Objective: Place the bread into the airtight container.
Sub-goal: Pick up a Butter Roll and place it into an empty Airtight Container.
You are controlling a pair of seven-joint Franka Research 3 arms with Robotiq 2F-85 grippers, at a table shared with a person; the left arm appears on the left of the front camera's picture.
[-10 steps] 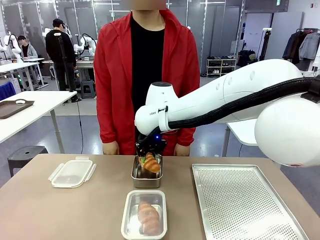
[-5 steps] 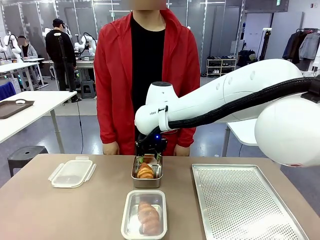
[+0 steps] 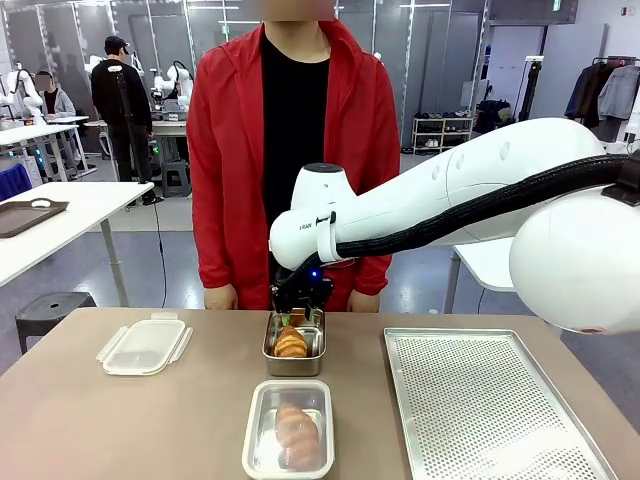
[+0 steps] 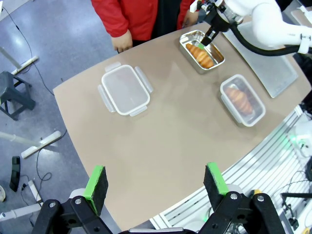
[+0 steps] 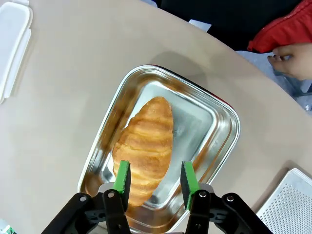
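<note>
Right gripper poised above the steel container at the far middle of the table, fingers released and apart, over the bread without pinching it. Bread lying flat on the container floor, slanted along its length. Seen from the front, same bread resting in the steel container, with the right gripper just over its far rim.

Nearer the robot, a clear lidded container holding a second croissant. To the left, an empty-looking clear lid lying flat on the table, well apart from both containers. On the right, a perforated metal tray.

Left gripper high above the near edge of the table, fingers spread wide, grasping nothing.

Across the table, a person in a red jacket, one hand hanging at the table's far edge, the other hand likewise just behind the steel container.
</note>
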